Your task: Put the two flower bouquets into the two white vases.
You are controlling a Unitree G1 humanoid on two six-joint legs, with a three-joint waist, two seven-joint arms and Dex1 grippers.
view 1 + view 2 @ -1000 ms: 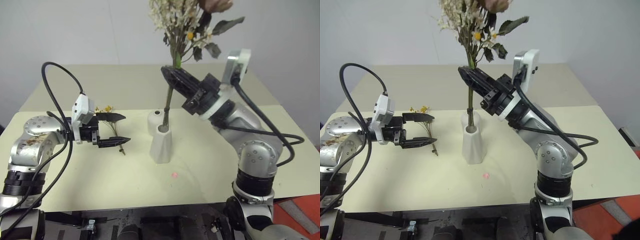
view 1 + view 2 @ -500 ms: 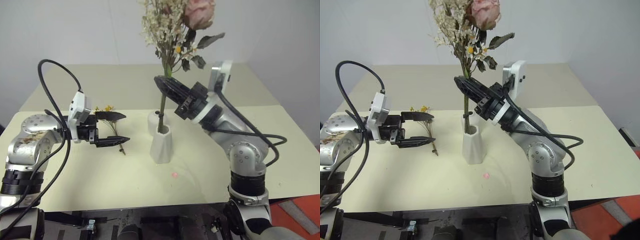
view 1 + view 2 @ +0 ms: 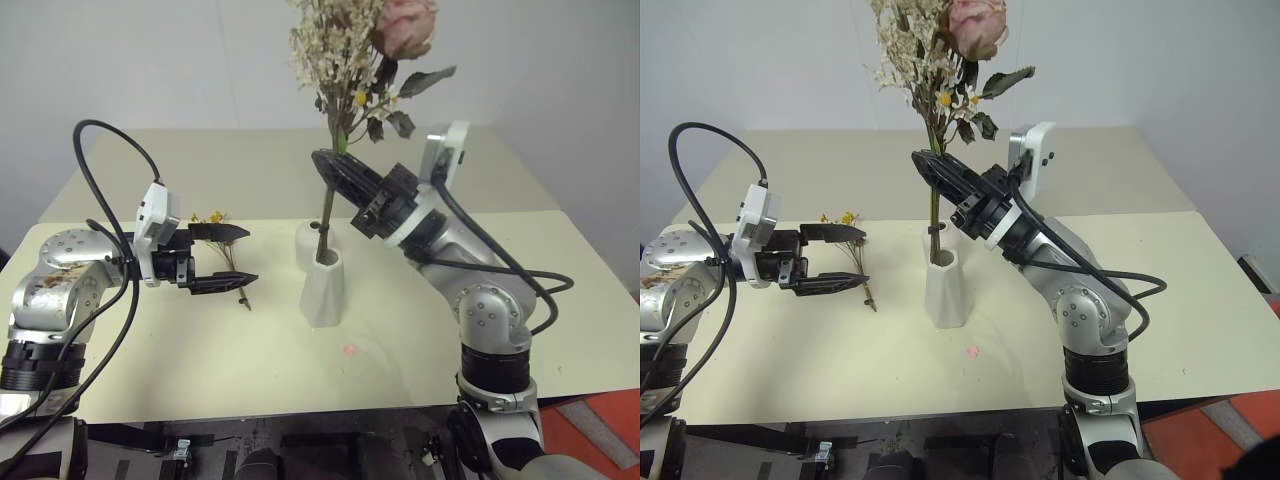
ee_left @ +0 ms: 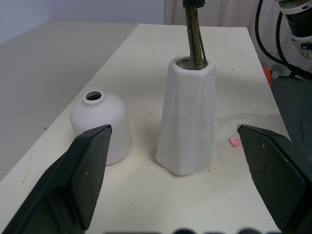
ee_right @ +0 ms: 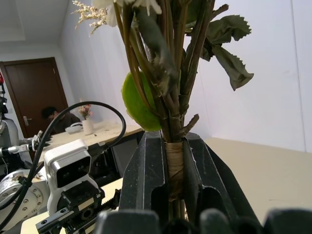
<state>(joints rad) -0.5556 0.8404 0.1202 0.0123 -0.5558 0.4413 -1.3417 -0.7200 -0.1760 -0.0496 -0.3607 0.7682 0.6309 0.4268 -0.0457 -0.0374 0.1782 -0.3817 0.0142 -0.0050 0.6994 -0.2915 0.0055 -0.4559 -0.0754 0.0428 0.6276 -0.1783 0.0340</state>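
right gripper (image 3: pixel 335 172) clamped on larger bouquet (image 3: pixel 360 50), stem in tall tapered vase (image 3: pixel 323 290) | round vase (image 4: pixel 101 126) just behind | left gripper (image 3: pixel 232 257) fingers apart above yellow sprig (image 3: pixel 222 240) on table (image 3: pixel 200 350) | no readable writing

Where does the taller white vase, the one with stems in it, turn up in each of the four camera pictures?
Left eye: tall vase at centre, on the table.
Right eye: slightly left of centre.
Left wrist: centre, between the two black fingers.
Right wrist: not in it.
Shared landmark: the short round vase just beside it, seen behind it from the head.
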